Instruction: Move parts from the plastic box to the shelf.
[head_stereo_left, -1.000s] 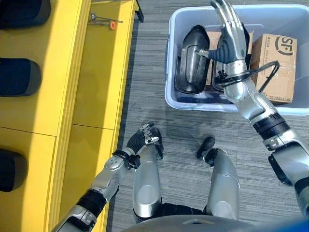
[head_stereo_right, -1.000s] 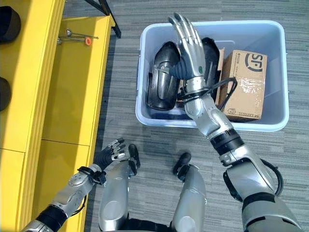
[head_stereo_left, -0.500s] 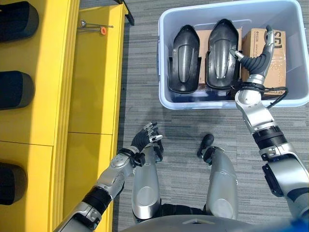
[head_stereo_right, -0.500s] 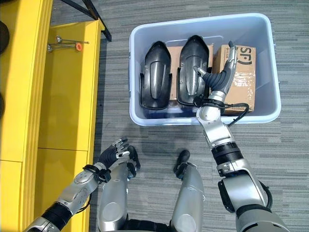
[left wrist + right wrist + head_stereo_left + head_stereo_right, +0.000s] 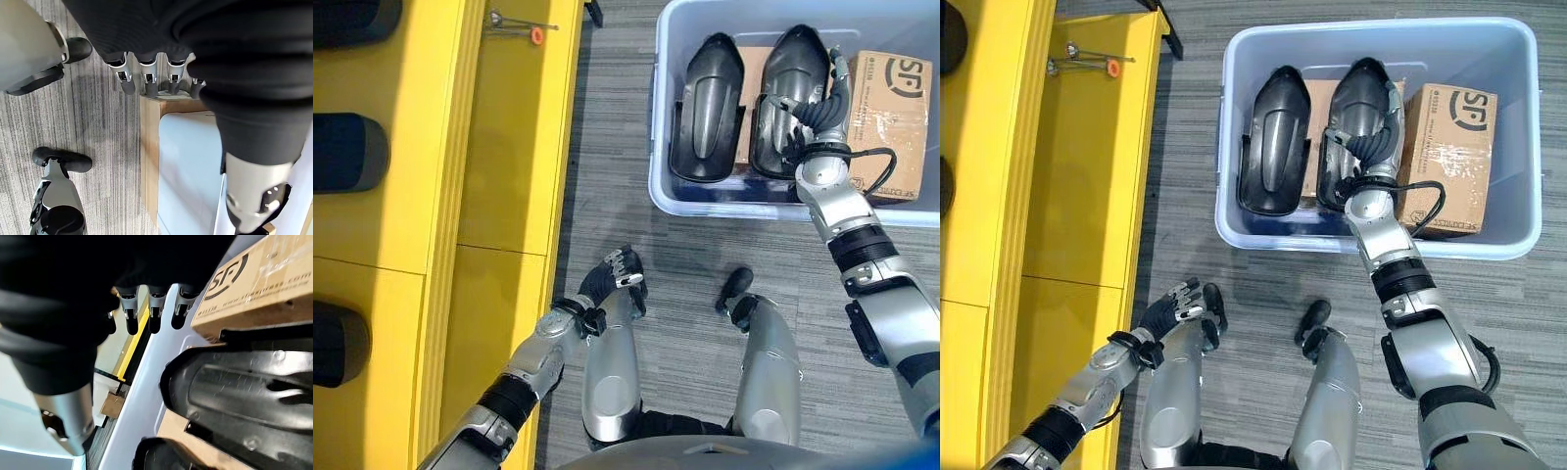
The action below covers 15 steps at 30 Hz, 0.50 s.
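Note:
A pale blue plastic box [image 5: 658,186] stands on the floor at the upper right. Two black moulded parts lie side by side in it, one on the left [image 5: 705,108] and one on the right [image 5: 793,98]. My right hand [image 5: 818,116] is down inside the box, open, its fingers straight along the right part's edge, between that part and a cardboard carton [image 5: 893,117]. The right wrist view has the fingertips [image 5: 154,318] free, the right part [image 5: 234,391] just past them. My left hand [image 5: 607,284] hangs open low by the yellow shelf [image 5: 509,147], holding nothing.
Three black parts [image 5: 347,152] lie on the shelf's left side. A thin metal tool with an orange collar [image 5: 536,34] rests at the shelf's far end. Grey carpet floor [image 5: 607,147] separates shelf and box.
My right hand came down from above the box and now stands against the right black part's edge. The camera shifted. My left hand stayed put.

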Tool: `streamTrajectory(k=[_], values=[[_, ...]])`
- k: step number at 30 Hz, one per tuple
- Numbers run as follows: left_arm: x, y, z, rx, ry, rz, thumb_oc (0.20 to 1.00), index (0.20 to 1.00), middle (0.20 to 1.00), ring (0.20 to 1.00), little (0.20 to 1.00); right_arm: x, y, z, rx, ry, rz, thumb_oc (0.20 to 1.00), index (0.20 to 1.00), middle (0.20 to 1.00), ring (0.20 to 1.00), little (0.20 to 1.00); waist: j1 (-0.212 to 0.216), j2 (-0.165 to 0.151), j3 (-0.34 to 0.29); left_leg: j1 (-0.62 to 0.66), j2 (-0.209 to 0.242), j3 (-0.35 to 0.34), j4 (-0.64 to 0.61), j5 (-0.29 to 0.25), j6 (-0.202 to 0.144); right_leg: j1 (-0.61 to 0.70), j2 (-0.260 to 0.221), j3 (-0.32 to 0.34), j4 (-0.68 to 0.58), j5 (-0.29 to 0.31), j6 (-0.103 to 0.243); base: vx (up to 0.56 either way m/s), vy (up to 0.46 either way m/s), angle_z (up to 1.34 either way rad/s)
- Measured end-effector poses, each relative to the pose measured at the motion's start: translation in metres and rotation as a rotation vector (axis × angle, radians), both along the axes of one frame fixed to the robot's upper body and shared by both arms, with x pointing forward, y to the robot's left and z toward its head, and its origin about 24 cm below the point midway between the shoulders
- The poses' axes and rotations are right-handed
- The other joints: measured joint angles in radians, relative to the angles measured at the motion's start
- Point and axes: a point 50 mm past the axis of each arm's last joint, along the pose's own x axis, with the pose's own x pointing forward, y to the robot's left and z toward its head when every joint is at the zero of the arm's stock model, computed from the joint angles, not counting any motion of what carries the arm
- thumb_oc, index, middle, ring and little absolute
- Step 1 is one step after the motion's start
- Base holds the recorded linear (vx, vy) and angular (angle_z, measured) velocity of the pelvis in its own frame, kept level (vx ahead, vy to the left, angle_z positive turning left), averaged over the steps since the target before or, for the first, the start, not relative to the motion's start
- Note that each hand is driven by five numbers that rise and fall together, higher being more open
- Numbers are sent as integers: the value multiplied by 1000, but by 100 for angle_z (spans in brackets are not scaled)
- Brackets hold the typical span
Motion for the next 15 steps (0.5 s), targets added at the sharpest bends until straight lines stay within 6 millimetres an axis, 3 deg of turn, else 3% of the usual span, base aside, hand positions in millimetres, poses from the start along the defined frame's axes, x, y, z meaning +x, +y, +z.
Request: streamTrajectory(k=[7,15], values=[[1,10,-1,17,4,31,1000,1000,1000,1000,1000,3,-24,-29,90,137,-135,1000,1000,1000,1000,1000,-3,0,0,-28,2,-4,14,-4,6,-26,-3,1,13,-1,-1,0,0,0],[3,6,1,20,-2,11,1000,1000,1000,1000,1000,1,-31,-34,90,132,-239,1000,1000,1000,1000,1000,-6,1,0,-60,10,-4,32,-3,5,-55,1,1,15,0,-3,0,0,0]])
